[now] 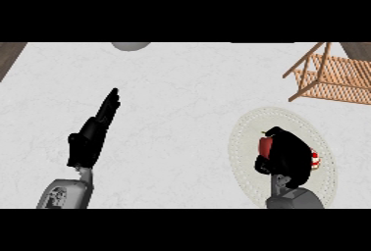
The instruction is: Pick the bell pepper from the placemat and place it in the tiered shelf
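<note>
- Plainly, the right hand (290, 156) had its fingers curled down over the bell pepper (267, 145), closed round it, so that most of the pepper lay hidden beneath the black palm.
- Only a red sliver of the pepper showed at the hand's left edge, and another red-and-white patch peeked out at the hand's right side; whether that patch belonged to the same pepper could not be told.
- The thumb sat low on the left of the hand, beside the red sliver.
- The pepper and the hand over it were on the placemat (250, 127), a pale oval mat with a beaded rim, lying on the counter at the right of the view.
- Whether the pepper was lifted off the mat or touching it could not be told.
- The grey right forearm came up from the lower edge to the mat.
- The left hand (94, 132) was open, fingers straight and held together, pointing up and slightly right, holding nothing and resting over bare counter (181, 98) well apart from the mat.
- The tiered shelf (337, 76), a slatted wooden frame, stood at the upper right, near the mat but apart from it.
- A grey rounded object (130, 46) showed at the top edge, partly cut off.
</note>
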